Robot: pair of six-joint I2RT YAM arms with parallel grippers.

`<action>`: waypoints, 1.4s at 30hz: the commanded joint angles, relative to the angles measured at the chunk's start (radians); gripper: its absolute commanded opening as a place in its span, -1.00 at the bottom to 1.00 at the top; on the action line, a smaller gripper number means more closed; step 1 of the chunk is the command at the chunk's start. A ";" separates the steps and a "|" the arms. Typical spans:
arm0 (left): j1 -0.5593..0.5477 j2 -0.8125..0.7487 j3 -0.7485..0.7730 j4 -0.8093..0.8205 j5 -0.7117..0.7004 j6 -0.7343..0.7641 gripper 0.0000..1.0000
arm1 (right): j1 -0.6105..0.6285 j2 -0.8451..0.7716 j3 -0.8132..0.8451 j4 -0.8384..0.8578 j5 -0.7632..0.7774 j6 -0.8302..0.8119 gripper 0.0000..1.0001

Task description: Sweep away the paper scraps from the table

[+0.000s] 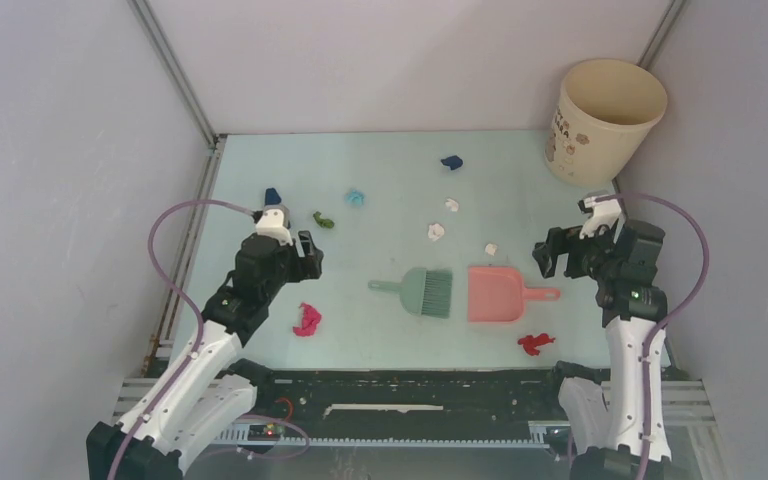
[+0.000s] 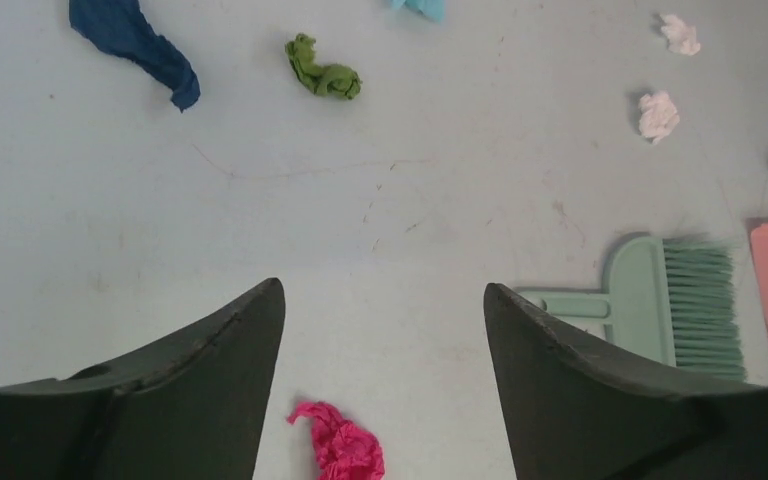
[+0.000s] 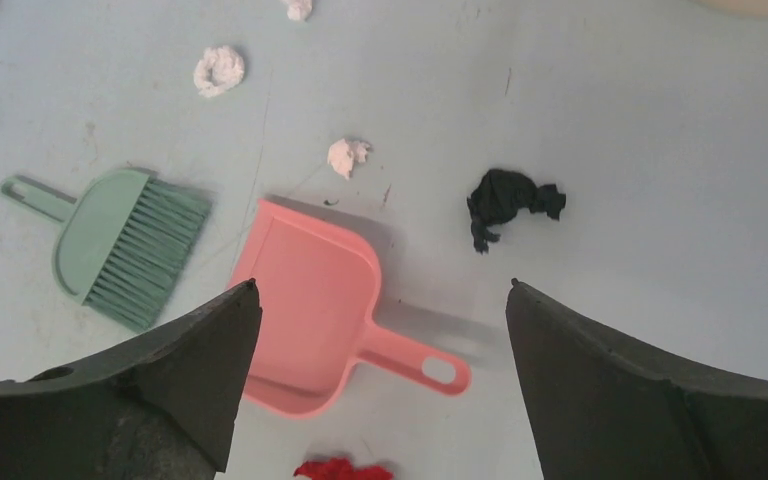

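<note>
Across the table (image 1: 390,235), loose paper scraps (image 1: 307,320)

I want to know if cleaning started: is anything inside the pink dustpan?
Nothing yet. The dustpan is bare pink inside, seen from above. The right wrist view hides one corner behind a finger.

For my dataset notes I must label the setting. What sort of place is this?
Probably a robot test cell: grey panel walls box in the mint-green table, a left arm and right arm stand at its near edge, and paper scraps lie scattered on it.
</note>
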 commanded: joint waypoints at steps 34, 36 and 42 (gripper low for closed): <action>-0.347 0.387 0.335 -0.243 -0.091 -0.214 0.34 | 0.541 0.292 0.096 -0.087 -0.090 -0.305 0.06; -0.349 0.361 0.317 -0.225 -0.110 -0.276 0.37 | 0.615 0.346 0.137 -0.065 -0.024 -0.319 0.04; -0.348 0.258 0.170 -0.085 -0.081 -0.449 0.40 | 0.696 0.604 0.308 -0.088 -0.044 -0.331 -0.11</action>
